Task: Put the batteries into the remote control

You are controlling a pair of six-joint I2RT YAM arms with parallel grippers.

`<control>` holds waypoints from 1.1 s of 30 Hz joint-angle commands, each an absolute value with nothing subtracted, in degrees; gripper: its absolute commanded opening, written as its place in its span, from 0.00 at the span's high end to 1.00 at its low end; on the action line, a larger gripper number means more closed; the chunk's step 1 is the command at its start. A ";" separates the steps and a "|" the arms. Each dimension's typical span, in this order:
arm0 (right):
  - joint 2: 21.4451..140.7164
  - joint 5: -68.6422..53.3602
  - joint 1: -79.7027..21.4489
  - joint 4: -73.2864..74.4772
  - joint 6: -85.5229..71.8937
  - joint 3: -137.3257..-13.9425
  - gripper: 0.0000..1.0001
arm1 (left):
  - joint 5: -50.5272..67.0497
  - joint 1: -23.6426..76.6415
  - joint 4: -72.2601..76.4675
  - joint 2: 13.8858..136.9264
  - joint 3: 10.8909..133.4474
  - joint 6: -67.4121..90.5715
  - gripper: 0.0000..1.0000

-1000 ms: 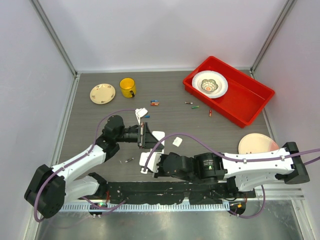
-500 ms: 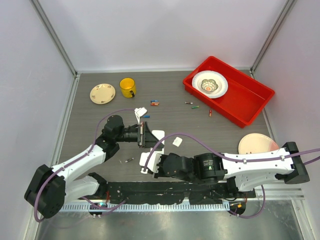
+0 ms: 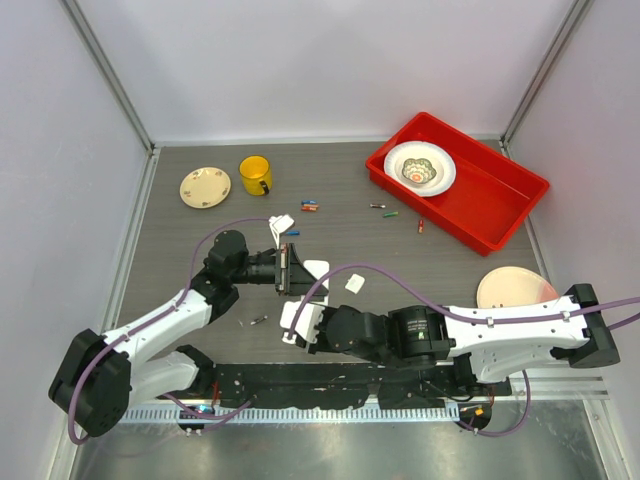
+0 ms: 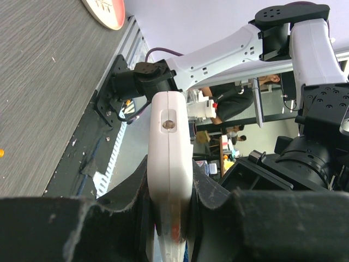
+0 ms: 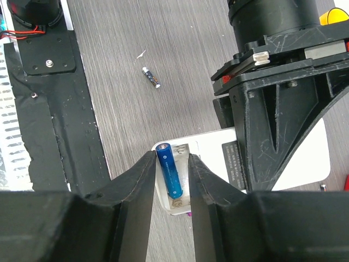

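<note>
My right gripper (image 5: 170, 161) has its jaws slightly apart on either side of a blue cylindrical battery (image 5: 171, 180). The battery lies in the open compartment at the near end of the slim white plastic remote control (image 5: 311, 158). My left gripper (image 4: 170, 192) is clamped on that remote's flat faces. A small dark-and-silver battery (image 5: 151, 77) lies loose on the grey wood-grain table (image 5: 180, 49), well apart.

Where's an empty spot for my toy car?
Bare: along the back wall between the yellow mug and the red bin; the middle right, between the loose batteries and the pink plate. Crowded: front middle, around the remote.
</note>
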State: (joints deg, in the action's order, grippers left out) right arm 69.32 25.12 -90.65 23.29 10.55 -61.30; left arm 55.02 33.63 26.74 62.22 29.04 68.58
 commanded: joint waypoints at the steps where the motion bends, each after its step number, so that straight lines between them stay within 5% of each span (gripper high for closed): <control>1: 67.41 27.42 -90.70 23.29 9.84 -61.61 0.64 | 55.64 33.57 29.45 61.61 31.20 69.43 1.00; 13: 66.27 27.60 -90.79 22.24 9.58 -60.82 0.55 | 55.55 33.57 29.53 62.49 31.46 69.26 1.00; 18: 65.92 26.55 -90.70 21.62 9.49 -60.38 0.44 | 55.55 33.57 29.36 62.49 31.38 69.17 1.00; 31: 61.62 23.82 -90.79 20.66 7.65 -61.70 0.37 | 53.18 33.57 28.92 63.72 31.11 67.77 1.00; 33: 58.55 24.95 -90.79 17.69 6.77 -60.83 0.26 | 51.86 33.66 29.18 63.72 31.11 67.50 1.00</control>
State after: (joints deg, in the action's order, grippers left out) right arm 64.38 24.10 -90.65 23.55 8.82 -60.25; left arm 53.93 33.63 26.72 63.72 29.04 68.51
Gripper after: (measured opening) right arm 0.644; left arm 0.257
